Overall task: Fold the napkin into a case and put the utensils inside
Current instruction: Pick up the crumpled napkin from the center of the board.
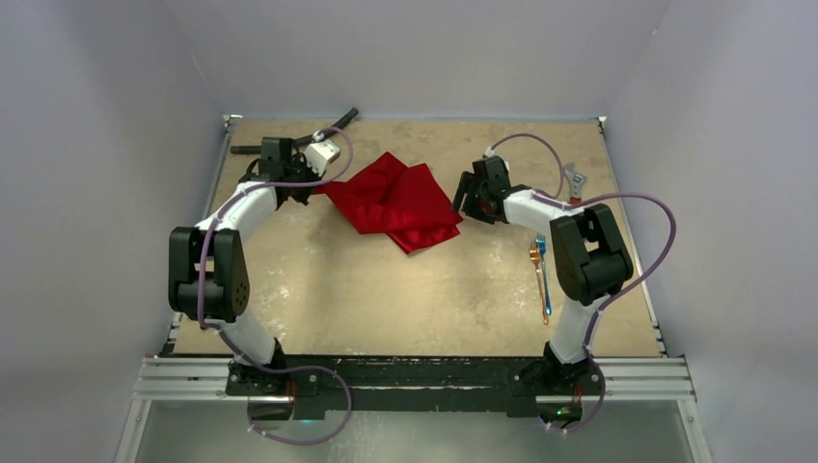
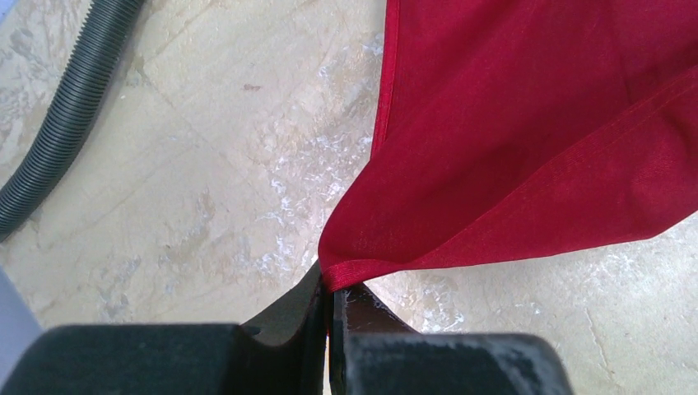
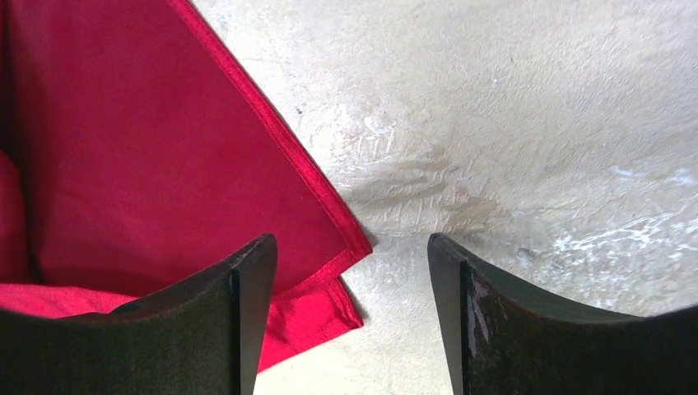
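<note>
I am looking down on a tan, mottled table [image 1: 386, 299] with both arms reaching toward its far half. The napkin [image 1: 400, 203] lies there, about midway between the left and right edges. It is not flat: red layers overlap in a loose, uneven fold with corners sticking out toward either arm.

A black ribbed hose [image 1: 333, 123] runs along the far edge near the far left corner, just beyond the left arm's wrist.

My left gripper [image 2: 333, 292] is at the napkin's left corner with its jaws fully closed. The hemmed tip of the cloth is pinched between them and the fabric draws to a tight point at the grip.

My right gripper [image 3: 350, 247] sits at the napkin's right corner with its jaws standing wide and nothing caught in them. One finger hangs over the red hem and the other over bare table. I cannot tell whether it touches the cloth.

A wrench [image 1: 576, 181] rests near the far right corner, partly behind the right arm's cable.

The utensils [image 1: 541, 275] lie side by side close to the right edge, about halfway along it, well apart from the napkin.
</note>
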`<state>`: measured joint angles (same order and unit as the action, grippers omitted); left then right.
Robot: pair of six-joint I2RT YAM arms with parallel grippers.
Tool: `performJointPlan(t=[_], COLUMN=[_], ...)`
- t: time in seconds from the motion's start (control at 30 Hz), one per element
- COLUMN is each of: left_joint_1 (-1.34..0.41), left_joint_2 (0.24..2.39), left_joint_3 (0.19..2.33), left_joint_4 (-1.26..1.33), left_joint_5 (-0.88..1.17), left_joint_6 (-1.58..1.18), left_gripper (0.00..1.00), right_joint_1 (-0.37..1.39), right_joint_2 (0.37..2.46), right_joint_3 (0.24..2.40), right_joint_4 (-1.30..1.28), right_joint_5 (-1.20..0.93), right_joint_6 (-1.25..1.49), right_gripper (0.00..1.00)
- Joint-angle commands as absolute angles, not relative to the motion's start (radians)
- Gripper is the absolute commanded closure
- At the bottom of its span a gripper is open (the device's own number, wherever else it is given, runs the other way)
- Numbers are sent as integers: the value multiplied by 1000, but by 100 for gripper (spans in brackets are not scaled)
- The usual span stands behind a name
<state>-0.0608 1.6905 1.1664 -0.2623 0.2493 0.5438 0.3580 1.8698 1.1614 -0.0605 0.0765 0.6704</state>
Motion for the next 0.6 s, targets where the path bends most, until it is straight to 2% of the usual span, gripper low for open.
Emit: performJointPlan(t=[0.0,0.07,0.23,0.4,0.57], left_joint_1=[-52,-52,-51,-54,-53], left_joint_2=[1694,1699,1714,1721,1714], left_joint_3=[1180,1191,1232,1265,1289], left_joint_4=[-263,-268,-279,-291,-305], left_joint_5=[285,285,276,272,261], left_joint_6=[506,511,519,531,553], left_gripper=[100,100,100,100,100], right_joint_1=[368,391,422,435,448], right_joint_2=[1759,1690,1536,1634,1735], right_joint_3=[1130,1064,922,964,1019], right_joint_4=[58,150,256,138,88], right_joint_5=[39,3,-182,-321,-352], right_joint_6=[419,211,-194,-359,-414], right_gripper=[31,32,25,27,31])
